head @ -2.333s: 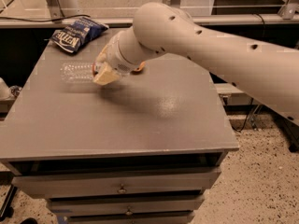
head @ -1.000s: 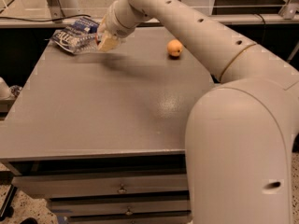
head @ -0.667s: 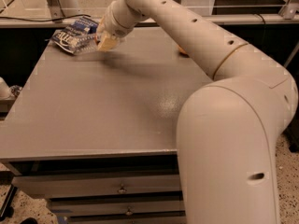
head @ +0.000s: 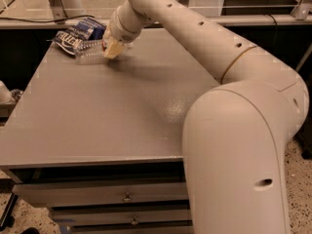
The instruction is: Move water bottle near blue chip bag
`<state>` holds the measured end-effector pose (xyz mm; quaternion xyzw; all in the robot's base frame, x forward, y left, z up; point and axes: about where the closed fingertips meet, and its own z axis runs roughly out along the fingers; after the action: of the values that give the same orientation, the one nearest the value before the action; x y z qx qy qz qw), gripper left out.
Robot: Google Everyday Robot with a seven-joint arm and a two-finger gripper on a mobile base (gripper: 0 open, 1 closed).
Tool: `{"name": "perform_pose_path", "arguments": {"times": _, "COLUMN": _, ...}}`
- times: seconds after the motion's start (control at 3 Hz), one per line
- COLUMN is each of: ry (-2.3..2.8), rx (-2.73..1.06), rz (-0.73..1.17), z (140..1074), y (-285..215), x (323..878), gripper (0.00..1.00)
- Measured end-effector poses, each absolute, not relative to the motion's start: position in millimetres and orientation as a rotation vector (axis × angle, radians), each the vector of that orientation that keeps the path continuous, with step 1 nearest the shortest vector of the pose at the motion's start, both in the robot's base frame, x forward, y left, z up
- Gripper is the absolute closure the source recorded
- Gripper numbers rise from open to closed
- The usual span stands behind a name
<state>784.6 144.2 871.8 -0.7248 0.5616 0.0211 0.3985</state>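
The water bottle (head: 89,51) is a clear ribbed plastic bottle lying on its side at the far left of the grey table top (head: 97,111). It lies right against the blue chip bag (head: 78,34), a crinkled dark blue bag with white lettering at the table's far left corner. My gripper (head: 111,48) is at the bottle's right end, its tan fingers opening around it. My arm reaches in from the right and hides the far right of the table.
The table has drawers (head: 97,194) below its front edge. A rail and glass panel (head: 273,18) run behind the table. My arm's large elbow (head: 243,150) fills the lower right.
My gripper carried the bottle from the table's middle left to the far left corner, up against the chip bag. My arm swung in and now hides the orange fruit.
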Motion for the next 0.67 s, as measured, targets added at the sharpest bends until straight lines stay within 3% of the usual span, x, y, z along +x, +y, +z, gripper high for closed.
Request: {"name": "perform_pose_path", "arguments": {"times": 0.67, "ry": 1.426, "rx": -1.859, "rz": 0.072, "z": 860.4, "y": 146.0, "x": 781.6, "gripper": 0.15}}
